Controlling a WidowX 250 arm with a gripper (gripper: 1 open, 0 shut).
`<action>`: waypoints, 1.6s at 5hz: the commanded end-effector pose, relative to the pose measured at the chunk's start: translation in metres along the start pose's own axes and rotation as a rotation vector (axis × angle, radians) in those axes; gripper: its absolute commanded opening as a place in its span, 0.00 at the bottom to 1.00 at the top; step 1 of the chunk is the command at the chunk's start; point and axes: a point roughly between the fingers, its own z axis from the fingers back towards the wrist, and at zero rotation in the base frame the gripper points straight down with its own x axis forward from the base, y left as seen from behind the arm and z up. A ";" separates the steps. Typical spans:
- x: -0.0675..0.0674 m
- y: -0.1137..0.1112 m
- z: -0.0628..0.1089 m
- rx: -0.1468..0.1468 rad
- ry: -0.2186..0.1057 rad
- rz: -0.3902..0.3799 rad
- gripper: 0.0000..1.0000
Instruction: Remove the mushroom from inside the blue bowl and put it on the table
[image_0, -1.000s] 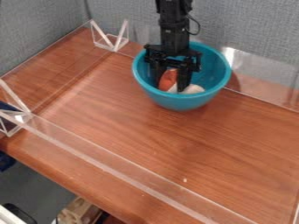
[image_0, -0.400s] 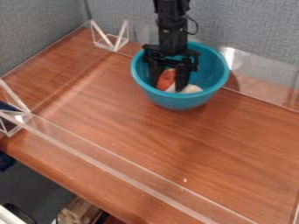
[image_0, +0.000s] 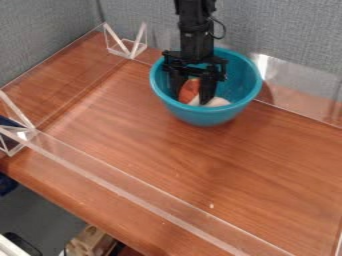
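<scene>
The blue bowl stands on the table at the back, right of centre. Inside it lies the mushroom, its orange-red part toward the left and its cream-white part toward the right. My gripper reaches almost straight down into the bowl from above. Its two black fingers stand on either side of the mushroom's orange part, closed against it. The mushroom still rests low inside the bowl.
Low clear acrylic walls edge the tabletop on all sides. Clear triangular brackets stand at the back left corner. A grey fabric wall rises behind the table.
</scene>
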 end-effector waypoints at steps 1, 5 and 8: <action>0.003 0.001 0.050 0.020 -0.130 -0.010 0.00; 0.000 0.003 0.060 0.005 -0.138 -0.029 0.00; -0.010 -0.007 0.085 0.019 -0.180 -0.064 0.00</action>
